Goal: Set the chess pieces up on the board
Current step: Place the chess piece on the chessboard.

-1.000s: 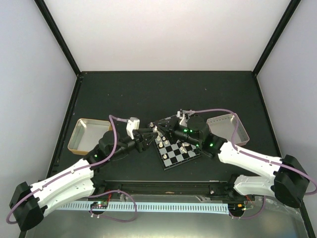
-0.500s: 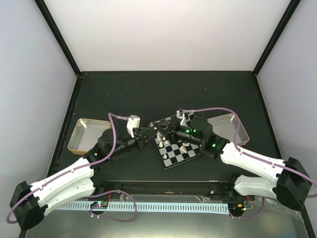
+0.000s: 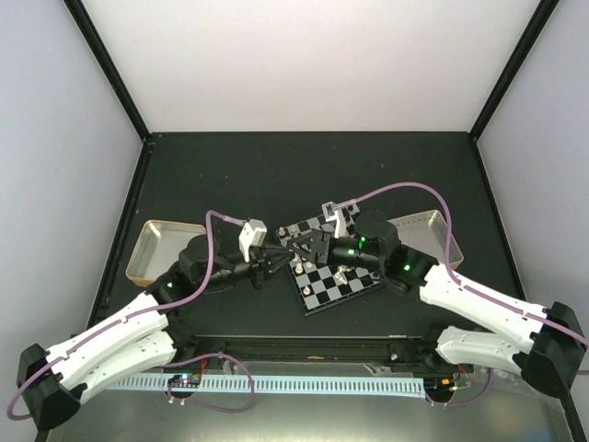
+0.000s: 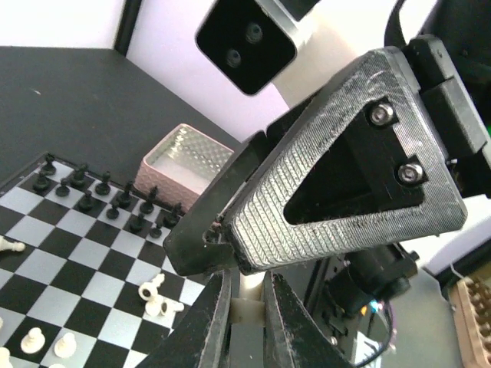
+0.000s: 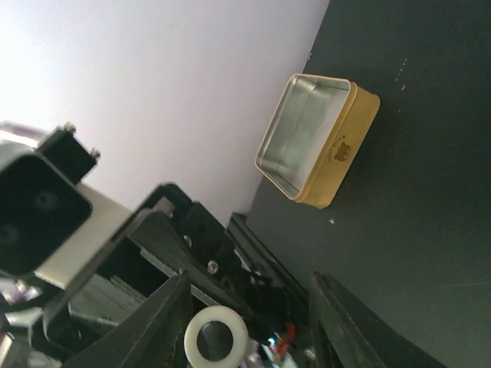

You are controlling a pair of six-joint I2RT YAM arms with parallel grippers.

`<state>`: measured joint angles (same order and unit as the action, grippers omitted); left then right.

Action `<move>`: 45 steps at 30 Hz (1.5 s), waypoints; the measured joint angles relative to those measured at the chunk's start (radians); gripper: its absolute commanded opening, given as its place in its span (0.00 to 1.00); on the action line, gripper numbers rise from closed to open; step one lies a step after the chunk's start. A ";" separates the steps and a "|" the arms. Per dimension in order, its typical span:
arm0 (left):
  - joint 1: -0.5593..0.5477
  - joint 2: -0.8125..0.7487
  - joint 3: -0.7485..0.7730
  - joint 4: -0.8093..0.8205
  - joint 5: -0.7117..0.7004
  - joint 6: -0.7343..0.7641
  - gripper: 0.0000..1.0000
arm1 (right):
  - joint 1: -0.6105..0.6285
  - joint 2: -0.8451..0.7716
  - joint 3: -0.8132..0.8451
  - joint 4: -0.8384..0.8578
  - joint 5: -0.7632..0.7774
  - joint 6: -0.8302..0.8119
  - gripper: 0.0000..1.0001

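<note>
The board [image 3: 342, 276] lies tilted mid-table, with black chess pieces [image 4: 92, 198] lined along its far edge and white ones [image 4: 153, 295] tipped over on the squares. Both grippers meet above its left corner. My left gripper [image 4: 247, 295] is shut on a cream-white piece [image 4: 247, 314], seen in the left wrist view. My right gripper [image 5: 249, 307] stands open around that piece, whose round cream base [image 5: 217, 339] shows beside one finger [image 5: 165, 322]. In the top view my left gripper [image 3: 276, 261] and my right gripper [image 3: 308, 247] nearly touch.
A gold-sided metal tin [image 3: 166, 249] sits left of the board and shows again in the right wrist view [image 5: 318, 138]. Right of the board is a silver tray [image 3: 425, 238]. A pinkish tray [image 4: 188, 159] lies beyond the black pieces.
My left gripper has closed on the cream piece. My right gripper's jaws have spread apart, and both arms have shifted slightly right at the board's corner.
</note>
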<state>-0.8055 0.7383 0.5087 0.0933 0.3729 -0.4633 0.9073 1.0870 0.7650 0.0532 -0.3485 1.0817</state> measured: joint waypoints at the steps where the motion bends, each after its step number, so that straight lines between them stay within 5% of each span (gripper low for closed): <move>1: 0.000 -0.004 0.007 -0.017 0.017 0.011 0.02 | 0.000 -0.006 0.003 -0.013 -0.013 -0.033 0.36; 6: 0.000 -0.005 0.037 -0.118 0.078 0.061 0.02 | 0.000 -0.025 0.007 -0.056 -0.068 -0.133 0.13; 9: 0.000 -0.006 0.049 -0.151 0.089 0.072 0.04 | 0.000 -0.031 0.006 -0.063 -0.088 -0.154 0.08; 18: -0.001 -0.019 0.053 -0.145 0.095 0.039 0.25 | -0.005 -0.033 -0.055 0.059 -0.129 -0.055 0.05; 31: -0.001 -0.039 -0.010 0.038 0.054 -0.138 0.23 | -0.006 -0.050 -0.190 0.331 -0.072 0.221 0.06; 45: -0.001 -0.032 -0.015 0.081 0.050 -0.166 0.23 | -0.011 -0.040 -0.261 0.510 -0.049 0.366 0.08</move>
<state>-0.8062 0.7067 0.4938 0.1741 0.4229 -0.6289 0.8963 1.0473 0.5037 0.5632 -0.3973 1.4479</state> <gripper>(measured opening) 0.232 0.145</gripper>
